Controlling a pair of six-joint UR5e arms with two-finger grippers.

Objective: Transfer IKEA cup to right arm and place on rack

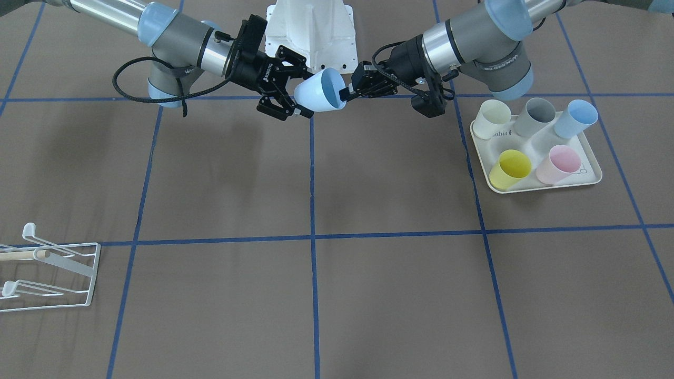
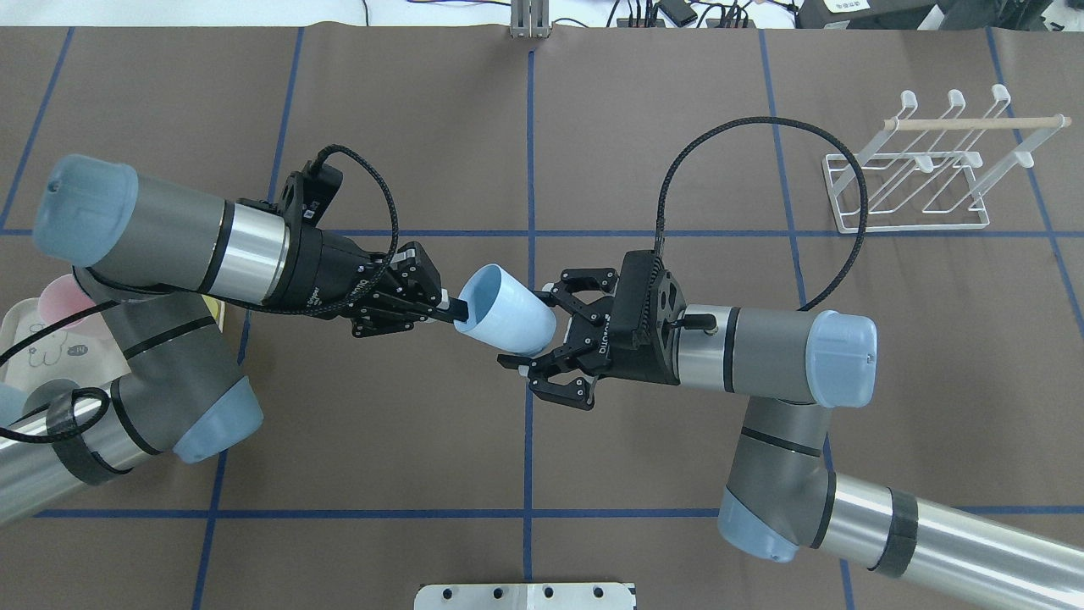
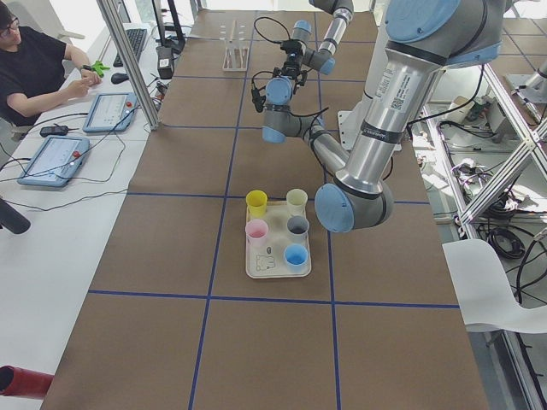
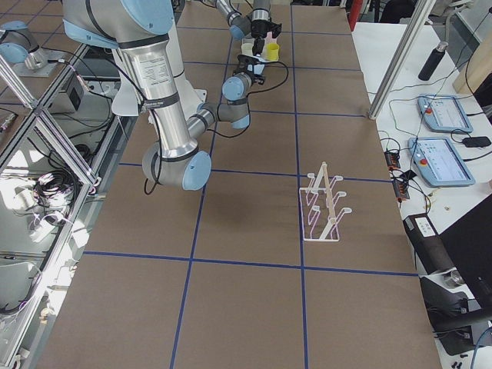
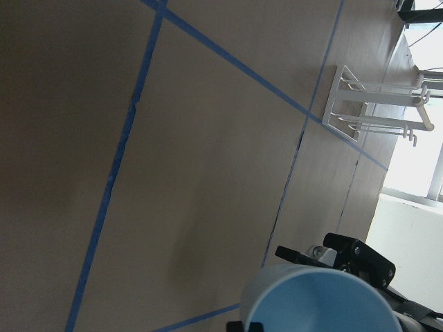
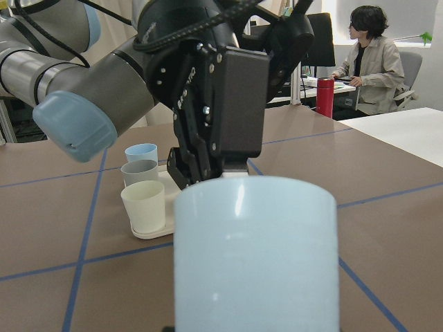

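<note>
1. Overhead exterior view showed the blue cup (image 2: 506,320) up in the air between the two grippers, over the middle of the table (image 2: 644,127).
2. The left gripper (image 2: 456,310) had its jaws pinched on the cup's rim. One finger looked to be inside the mouth and one outside.
3. The right gripper (image 2: 535,329) had its jaws wide apart, with the cup's bottom right between them. One finger was just beside the cup wall, and the other was a bit away from it. It did not look like a squeeze yet.
4. The cup lay on its side. Its long way ran from one gripper to the other, with the mouth toward the left jaws and the bottom toward the right jaws.
5. The next move was likely for the right jaws to close on the bottom part. Then the left jaws could let go.
6. The rack (image 2: 915,225) and its wooden rod (image 2: 974,124) stood well behind the right jaws, farther out on that arm's side. Only bare table lay on the way there, so there was lots of room.
7. The tray (image 1: 591,171) with the spare cups (image 1: 509,168) sat well behind the left jaws, out of the way.
</note>
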